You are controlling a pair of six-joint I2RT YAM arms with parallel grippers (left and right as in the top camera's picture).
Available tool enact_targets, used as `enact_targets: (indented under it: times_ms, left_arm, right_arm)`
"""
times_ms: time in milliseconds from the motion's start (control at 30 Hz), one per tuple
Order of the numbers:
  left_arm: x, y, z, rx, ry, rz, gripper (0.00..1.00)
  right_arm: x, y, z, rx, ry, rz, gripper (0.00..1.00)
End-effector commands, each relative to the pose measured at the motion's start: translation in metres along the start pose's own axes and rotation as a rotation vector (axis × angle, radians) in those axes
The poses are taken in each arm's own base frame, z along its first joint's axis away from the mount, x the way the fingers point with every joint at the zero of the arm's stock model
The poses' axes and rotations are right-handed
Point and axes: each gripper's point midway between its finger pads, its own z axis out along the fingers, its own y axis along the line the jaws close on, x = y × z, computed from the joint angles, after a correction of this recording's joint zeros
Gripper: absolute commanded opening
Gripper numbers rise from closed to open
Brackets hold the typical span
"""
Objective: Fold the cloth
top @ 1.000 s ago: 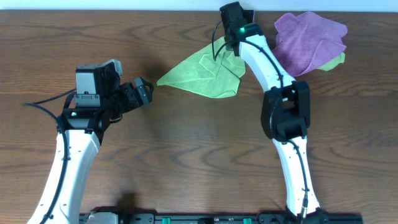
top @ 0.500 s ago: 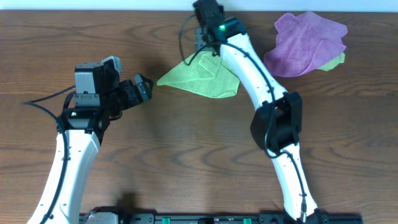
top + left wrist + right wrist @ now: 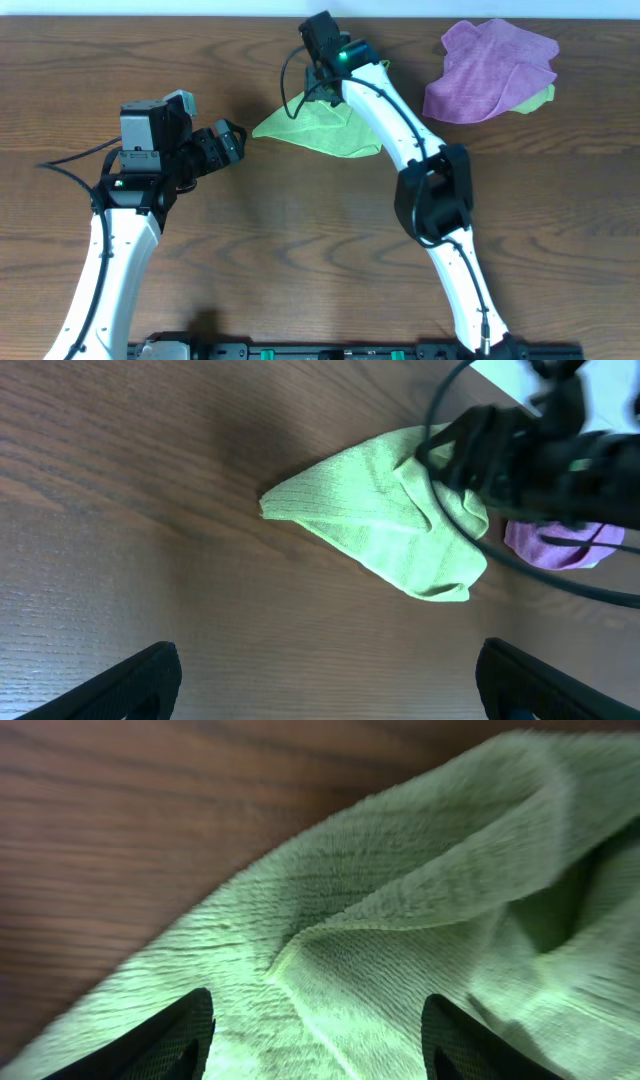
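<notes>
Near side: bare table, wide open room for a fold toward the robot.

Left gripper hovers just off the cloth's left tip, jaws spread wide, holding nothing.

The cloth lies mid-table as a rumpled wedge, not yet neatly folded. Its left tip has not shifted.

Right gripper has swung left along the cloth's far edge over the last second. Fingers parted, pile beneath them, nothing pinched. Likely lining up for a far-corner grab.

Far right: purple cloth, well apart. The table's back edge is close behind.
</notes>
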Motion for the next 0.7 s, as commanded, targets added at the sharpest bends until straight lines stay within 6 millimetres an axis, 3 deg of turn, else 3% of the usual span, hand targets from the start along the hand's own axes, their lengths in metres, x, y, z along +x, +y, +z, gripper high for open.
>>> enact_targets:
  times_ms: [0, 300, 433, 667]
  left_arm:
    - [-0.004, -0.006, -0.001, 0.021, -0.002, -0.002, 0.95]
    - [0.000, -0.005, -0.001, 0.015, 0.012, -0.008, 0.96]
    - [0.002, -0.003, -0.001, 0.010, 0.020, -0.011, 0.96]
    - [0.002, -0.003, -0.001, 0.010, 0.020, -0.012, 0.95]
  right_arm:
    - [0.009, -0.003, 0.016, 0.012, 0.027, 0.017, 0.64]
    - [0.017, -0.001, 0.037, 0.006, 0.043, 0.012, 0.56]
    - [0.016, -0.001, 0.038, 0.007, 0.039, 0.012, 0.45]
    - [0.016, -0.001, 0.039, 0.006, 0.039, 0.012, 0.38]
